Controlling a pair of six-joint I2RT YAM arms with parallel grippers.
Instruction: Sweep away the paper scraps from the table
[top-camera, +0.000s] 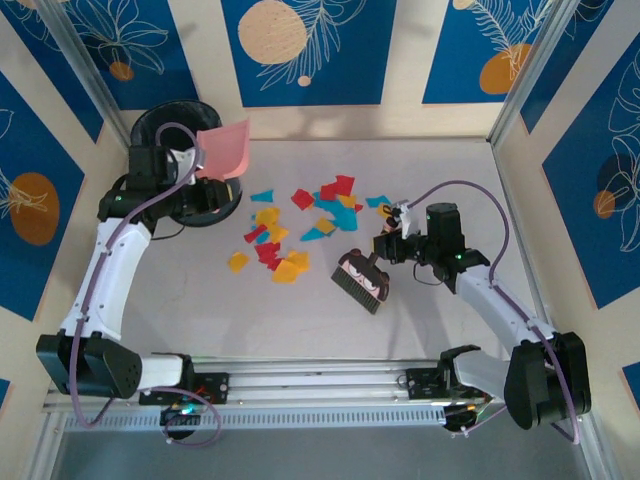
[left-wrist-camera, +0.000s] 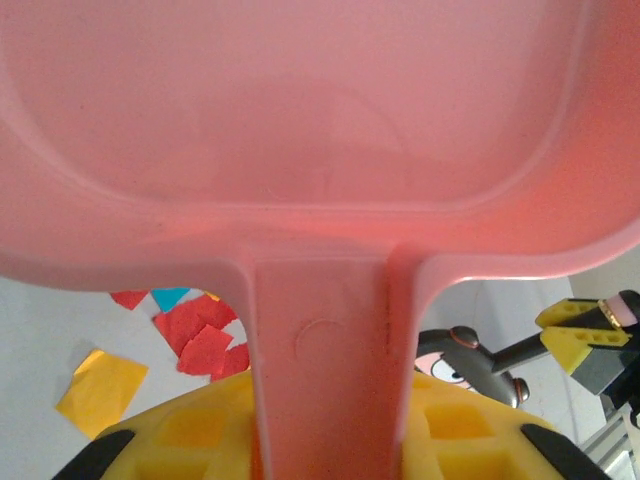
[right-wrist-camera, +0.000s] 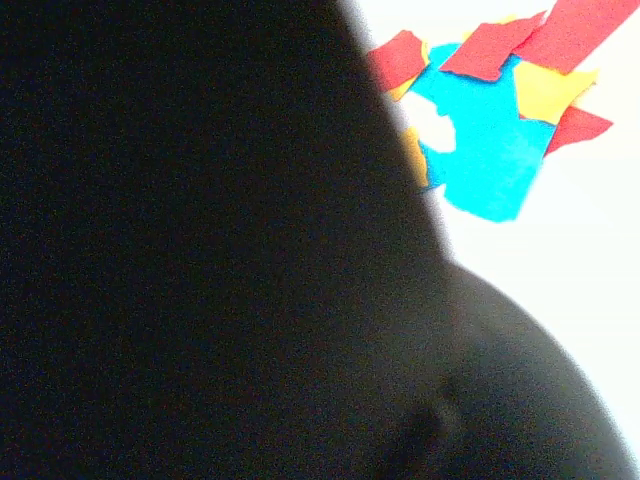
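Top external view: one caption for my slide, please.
Left gripper holds a pink plastic dustpan, right gripper a dark brush; coloured paper scraps lie between on the pale table.

a robot test cell, lab-like — a pale counter (top-camera: 300, 330) boxed in by blue-and-cream patterned panels (top-camera: 310, 50), with a left arm (top-camera: 100, 270) and a right arm (top-camera: 500, 300) bolted to a slotted aluminium rail (top-camera: 320, 385) at its near edge.

Tilted pink dustpan (top-camera: 225, 150) beside black bin (top-camera: 152, 124); dark brush (top-camera: 362, 281) lower right.
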